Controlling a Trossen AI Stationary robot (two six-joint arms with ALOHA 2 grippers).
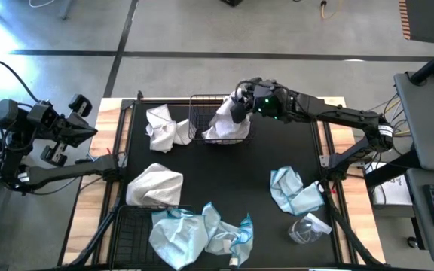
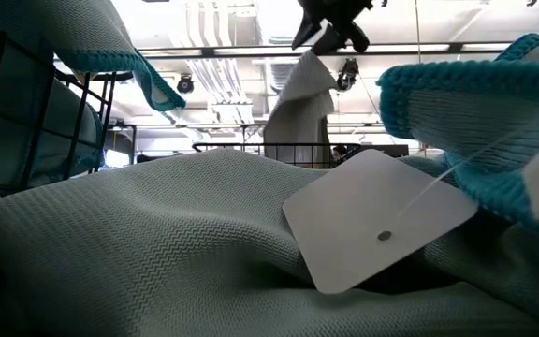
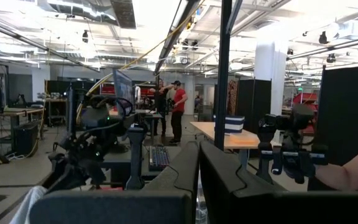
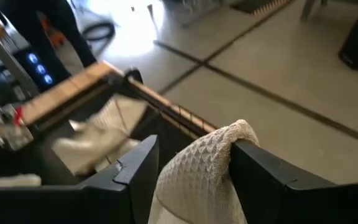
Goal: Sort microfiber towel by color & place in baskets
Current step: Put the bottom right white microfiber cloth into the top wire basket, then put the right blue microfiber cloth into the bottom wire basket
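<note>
From above, the near basket [image 1: 130, 226] at 7 o'clock runs off the picture's lower edge, and light blue towels [image 1: 194, 237] cover its right side. The far basket [image 1: 202, 113] near 12 o'clock is mostly hidden by a white towel [image 1: 228, 124] and the right gripper [image 1: 239, 105]. At table level, a pale towel [image 2: 157, 243] and a paper tag [image 2: 372, 220] block nearly the whole table. In the right wrist picture, the cloth lying beyond the basket rim is blurred.
</note>
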